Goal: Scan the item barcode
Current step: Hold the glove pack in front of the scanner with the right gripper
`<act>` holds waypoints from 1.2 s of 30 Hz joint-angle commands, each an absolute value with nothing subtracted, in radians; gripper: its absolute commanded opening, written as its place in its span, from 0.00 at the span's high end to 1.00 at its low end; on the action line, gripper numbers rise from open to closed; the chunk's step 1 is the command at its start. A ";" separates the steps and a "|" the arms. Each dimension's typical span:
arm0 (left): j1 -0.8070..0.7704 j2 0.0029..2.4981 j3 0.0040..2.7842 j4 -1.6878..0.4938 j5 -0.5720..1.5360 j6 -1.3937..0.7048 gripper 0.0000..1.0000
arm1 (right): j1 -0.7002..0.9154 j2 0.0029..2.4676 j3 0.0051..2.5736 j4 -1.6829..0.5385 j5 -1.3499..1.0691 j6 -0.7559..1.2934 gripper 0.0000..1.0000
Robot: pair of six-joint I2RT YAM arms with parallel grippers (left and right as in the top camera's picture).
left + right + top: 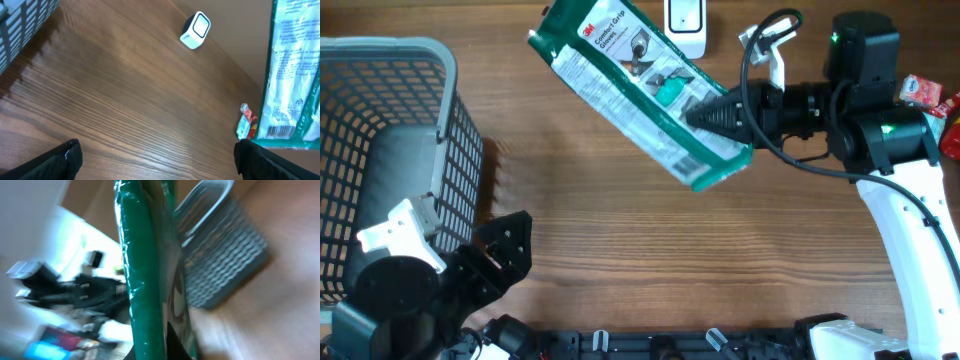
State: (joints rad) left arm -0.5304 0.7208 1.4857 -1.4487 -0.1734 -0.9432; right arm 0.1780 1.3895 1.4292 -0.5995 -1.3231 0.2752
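My right tool [708, 114] clamps the glove pack [630, 85], long axis diagonal. The scanner [685, 25] sits just beyond it, and my left tool [157, 152] is wide open.

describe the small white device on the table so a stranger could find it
Look to the far edge of the wooden table. Beside the top end of the green glove pack held in the right tool sits a small white box. Unlike the pack, it is plain white, with rounded corners and a dark-outlined window.
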 commanded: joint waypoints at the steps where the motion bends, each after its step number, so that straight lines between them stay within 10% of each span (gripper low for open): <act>1: -0.537 0.727 1.485 -1.464 -0.196 -0.923 0.00 | 0.189 1.413 1.432 -0.556 -1.036 0.047 0.95; 23: -0.537 0.727 1.485 -1.464 -0.196 -0.923 0.00 | 0.251 1.996 1.446 0.386 -0.337 -0.302 0.96; 36: -0.537 0.727 1.485 -1.464 -0.196 -0.923 0.00 | 0.251 2.151 1.534 0.481 -0.277 -0.368 0.96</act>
State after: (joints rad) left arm -0.5304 0.7219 1.4849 -1.4635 -0.1791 -0.9428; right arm 0.2520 2.1612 1.4887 0.4591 -0.3046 -0.3691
